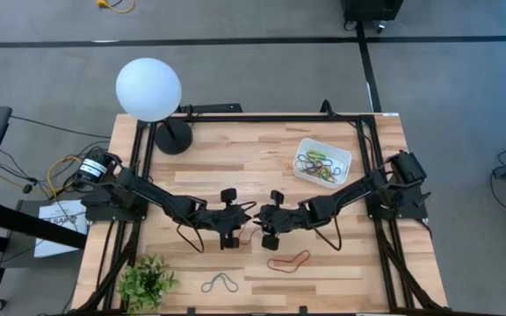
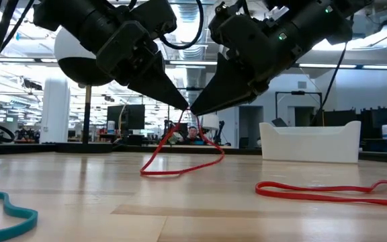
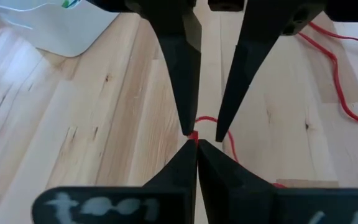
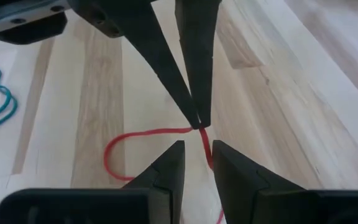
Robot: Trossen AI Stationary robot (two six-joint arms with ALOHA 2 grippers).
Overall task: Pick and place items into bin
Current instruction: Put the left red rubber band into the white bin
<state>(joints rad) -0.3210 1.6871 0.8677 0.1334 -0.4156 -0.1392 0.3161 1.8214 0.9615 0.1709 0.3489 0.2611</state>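
**At table centre: both grippers meet over one red band**

Near the middle of the table (image 1: 235,158), the left gripper (image 1: 233,239) and right gripper (image 1: 269,237) stand tip to tip. The low view shows both slanting down to one meeting point, with a red band (image 2: 180,161) hanging from it. The band's upper part is lifted; its lower loop rests on the wood.

Left gripper: fingers (image 3: 179,168) pressed together, clamped on the red band at its top. The right wrist view confirms this, showing the two opposing tips closed to a point on the strand.

Right gripper: fingers (image 4: 166,168) stand slightly apart, with the red strand running down between them. No firm grip on the band is evident; contact cannot be confirmed.

Bin (image 1: 321,161): sits toward the table's far right, well apart from the grippers. It holds a tangle of coloured bands (image 1: 316,167).

Loose on the table: a second red band (image 1: 288,260) lies flat at the near side, just beside the right gripper. A blue band (image 1: 220,283) lies nearer the front edge.

Other items: a white globe lamp (image 1: 148,89) at the far left corner; a small green plant (image 1: 146,283) at the near left corner.
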